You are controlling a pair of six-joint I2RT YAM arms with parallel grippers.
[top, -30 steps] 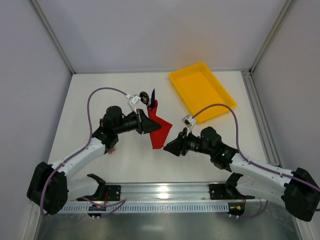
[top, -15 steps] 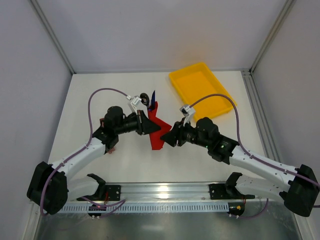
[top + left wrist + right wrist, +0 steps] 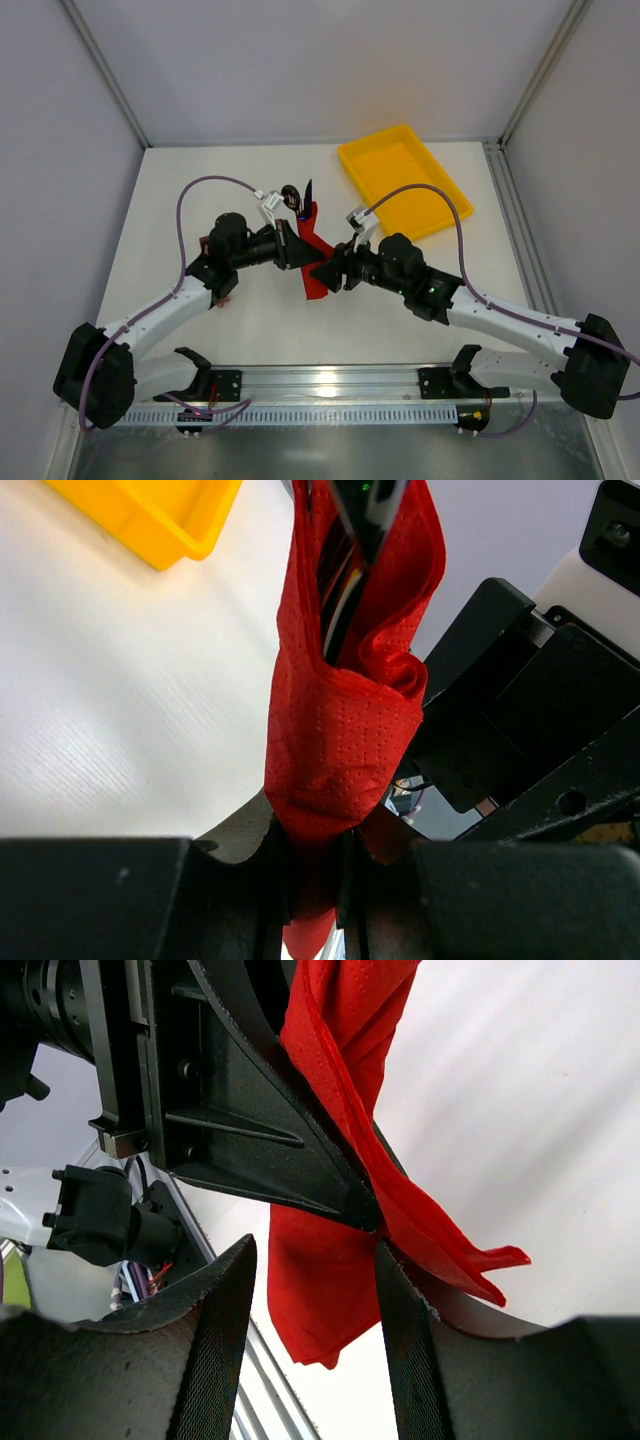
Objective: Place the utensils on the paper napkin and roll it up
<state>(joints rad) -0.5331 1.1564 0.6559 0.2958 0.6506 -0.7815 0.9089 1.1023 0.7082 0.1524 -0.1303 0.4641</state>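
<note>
The paper napkin (image 3: 312, 262), a bright red sheet, is folded loosely around the utensils and held up off the table. My left gripper (image 3: 297, 254) is shut on its lower part (image 3: 330, 750). The dark ends of the utensils (image 3: 302, 196) stick out of the top of the wrap, and they show inside the fold (image 3: 352, 540) in the left wrist view. My right gripper (image 3: 323, 272) has come in from the right and stands open. The napkin's hanging flap (image 3: 322, 1290) lies between its fingers (image 3: 218, 1330), with a gap on one side only.
A yellow tray (image 3: 375, 158) stands at the back right, its corner (image 3: 150, 520) also in the left wrist view. A small brownish-red block (image 3: 222, 298) lies on the table under the left forearm. The two grippers are nearly touching at mid-table.
The right arm has swung left and forward to the napkin, and its jaws have opened wider. The left gripper has kept its hold and barely moved.
</note>
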